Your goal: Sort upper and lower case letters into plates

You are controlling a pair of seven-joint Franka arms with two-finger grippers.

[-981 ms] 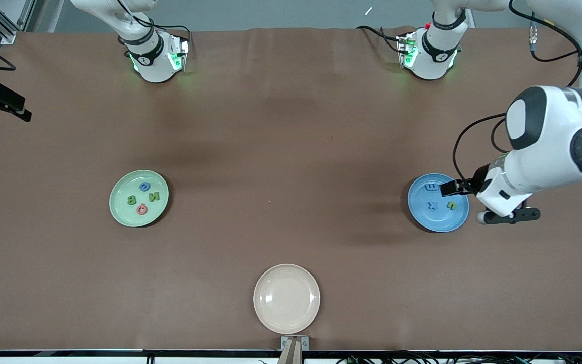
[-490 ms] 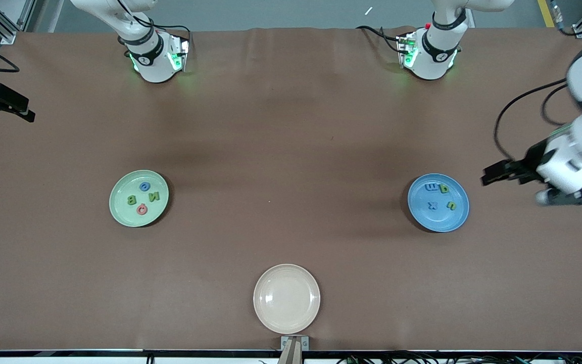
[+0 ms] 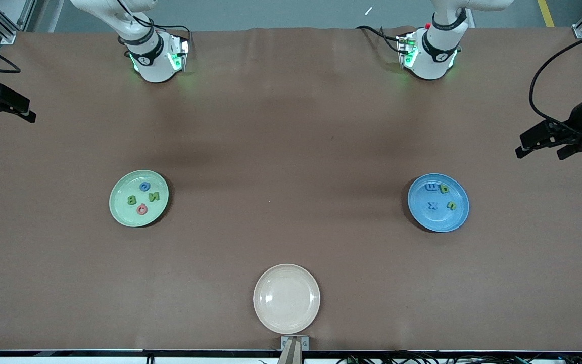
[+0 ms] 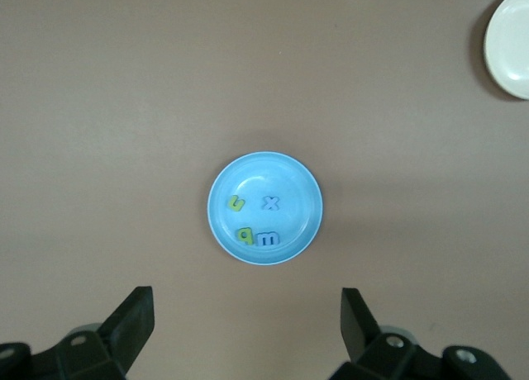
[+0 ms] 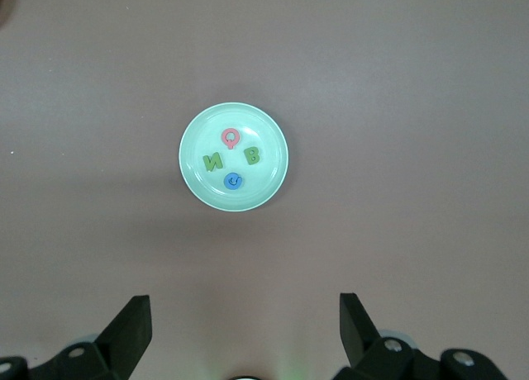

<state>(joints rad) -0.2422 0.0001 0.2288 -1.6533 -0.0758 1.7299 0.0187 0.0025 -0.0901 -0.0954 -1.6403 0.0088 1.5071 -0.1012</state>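
Note:
The pale green plate (image 3: 122, 188) holds four letters: a blue one (image 3: 144, 186), a green N (image 3: 154, 196), a green B (image 3: 131, 200) and a red one (image 3: 142, 209). The blue plate (image 3: 441, 221) holds a blue m (image 3: 430, 187), a green q (image 3: 443, 188), a blue x (image 3: 433, 205) and a small green letter (image 3: 451, 205). My left gripper (image 3: 541, 150) is open and empty, high over the table edge at the left arm's end. My right gripper (image 3: 8, 119) is open and empty, high at the right arm's end. The left wrist view shows the blue plate (image 4: 291, 178); the right wrist view shows the green plate (image 5: 195, 142).
An empty cream-beige plate (image 3: 286, 298) sits near the table's front edge, midway between the arms; it also shows in the left wrist view (image 4: 508, 41). The brown table cover runs between the plates.
My left gripper has pulled away from over the blue plate toward the left arm's end of the table. The green q, hidden before, now shows in the blue plate. The right gripper has barely moved.

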